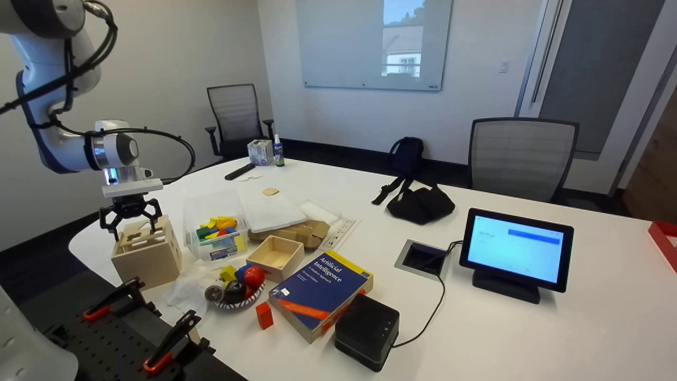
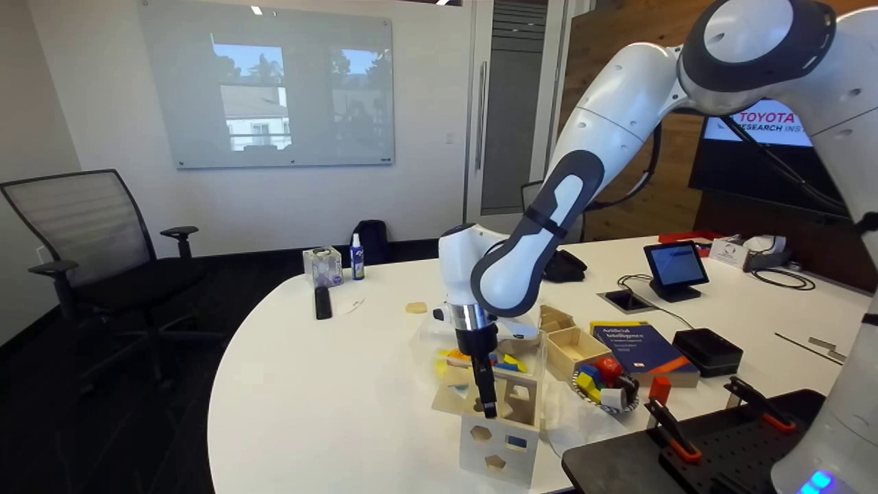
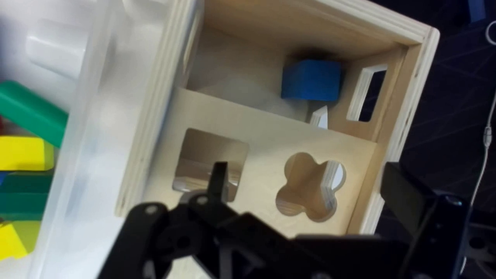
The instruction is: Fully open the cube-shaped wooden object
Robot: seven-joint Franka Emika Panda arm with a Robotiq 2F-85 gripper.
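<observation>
Hangs over the wooden cube (image 1: 149, 262) with the gripper (image 1: 134, 234) spread wide, poising one finger (image 3: 217, 180) over or in the square hole of the lid panel (image 3: 263, 139) (cannot tell which) and the other past the wall. Shows part of the top uncovered, with a blue block (image 3: 312, 79) inside. Has the cube right at the edge of the desk (image 2: 295, 412), near the black perforated board (image 2: 610, 460) and just beside a clear bin (image 1: 205, 248).

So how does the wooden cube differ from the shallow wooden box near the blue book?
The wooden cube is taller than the shallow box. The wooden cube has shaped wall openings; the shallow box looks plain-sided. A pierced lid partly covers the wooden cube; the shallow box stands uncovered. Both are pale wood.
</observation>
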